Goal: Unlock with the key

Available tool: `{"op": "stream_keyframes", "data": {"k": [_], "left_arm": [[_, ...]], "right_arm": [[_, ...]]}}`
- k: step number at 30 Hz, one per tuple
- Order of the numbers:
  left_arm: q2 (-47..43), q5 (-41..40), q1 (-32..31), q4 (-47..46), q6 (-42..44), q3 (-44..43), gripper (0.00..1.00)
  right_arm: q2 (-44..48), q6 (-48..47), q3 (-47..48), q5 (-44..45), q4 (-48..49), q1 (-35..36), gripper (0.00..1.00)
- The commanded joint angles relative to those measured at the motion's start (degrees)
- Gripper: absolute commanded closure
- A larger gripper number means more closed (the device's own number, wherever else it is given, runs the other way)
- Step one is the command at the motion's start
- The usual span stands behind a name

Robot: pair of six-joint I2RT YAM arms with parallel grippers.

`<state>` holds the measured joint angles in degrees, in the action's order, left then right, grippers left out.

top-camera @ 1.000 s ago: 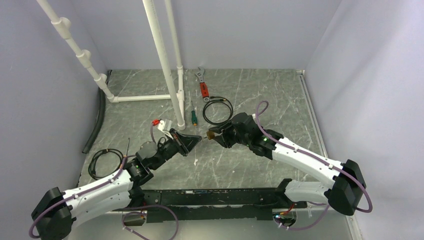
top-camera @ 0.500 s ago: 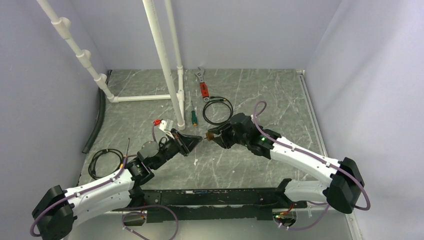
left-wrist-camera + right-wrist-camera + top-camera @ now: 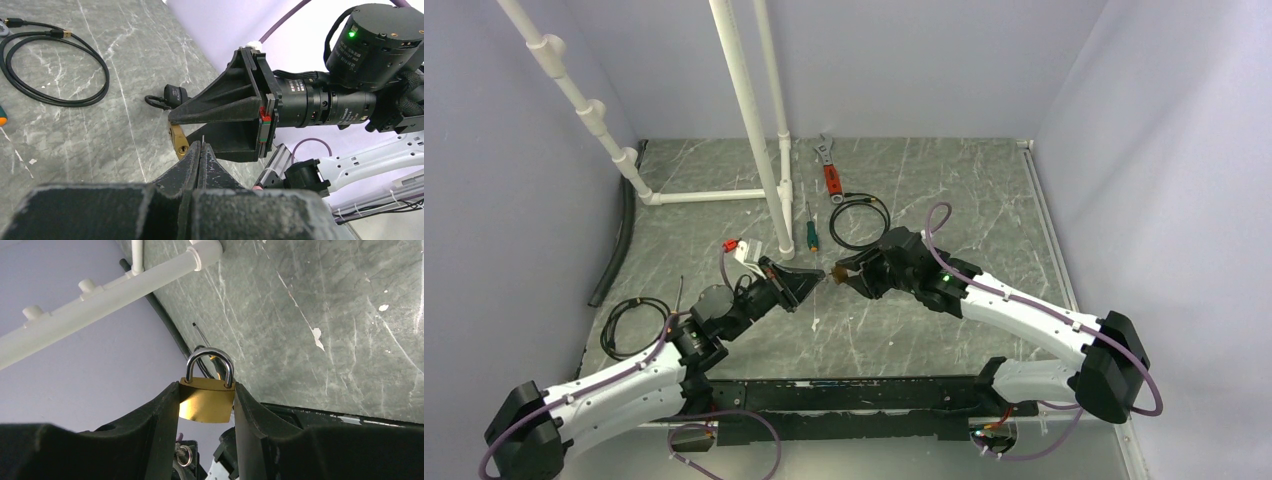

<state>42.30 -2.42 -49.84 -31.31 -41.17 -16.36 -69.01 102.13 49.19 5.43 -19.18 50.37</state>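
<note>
The grey marbled table (image 3: 924,200) carries a white pipe frame (image 3: 749,110) at the back left, with a black hose (image 3: 619,235) along the left wall. Both arms reach in from the near edge and meet nose to nose just above the middle of the table. Behind them lie a coiled black cable (image 3: 859,222), a red-handled wrench (image 3: 829,165) and a green-handled screwdriver (image 3: 811,232). A second cable coil (image 3: 629,325) sits near the left arm.

The right gripper (image 3: 205,390) is partly open and clamped on the sides of a brass padlock (image 3: 206,405). The body is pinched between the two fingers and the steel shackle stands clear beyond the fingertips. In the left wrist view, the padlock's keyhole end faces the left gripper.

The left gripper (image 3: 200,147) is closed all the way, its fingertips pressed together. A thin metal sliver, the blade of the key (image 3: 203,138), pokes out from between the tips. The key's black head cannot be seen, being hidden by the fingers. The blade tip sits just beside the keyhole end of the brass padlock, very close; whether it touches or has entered cannot be told.

A small dark thing with a loop lies on the table beyond the right gripper, apart from both.
</note>
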Motion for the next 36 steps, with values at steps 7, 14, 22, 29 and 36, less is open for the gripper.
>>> {"op": "stream_keyframes", "data": {"k": [7,14,22,29,36], "left_arm": [[-1.9,-0.3,-0.2,2.7,1.5,-0.5,1.0],[-1.7,-1.2,-0.2,2.5,1.6,0.2,1.0],[0.6,-1.0,-0.2,1.9,1.9,-0.6,1.0],[1.8,-1.0,-0.2,1.6,2.2,-1.2,1.0],[1.6,-1.1,-0.2,1.7,2.2,-1.4,1.0]], "right_arm": [[0.7,0.6,3.2,0.2,3.0,0.3,1.0],[0.7,0.2,3.2,-0.1,3.4,0.4,1.0],[0.3,-0.2,3.4,-0.9,3.7,0.4,1.0],[0.4,-0.3,3.3,-1.0,3.7,0.4,1.0],[0.1,-0.3,3.0,-1.2,3.7,0.4,1.0]]}}
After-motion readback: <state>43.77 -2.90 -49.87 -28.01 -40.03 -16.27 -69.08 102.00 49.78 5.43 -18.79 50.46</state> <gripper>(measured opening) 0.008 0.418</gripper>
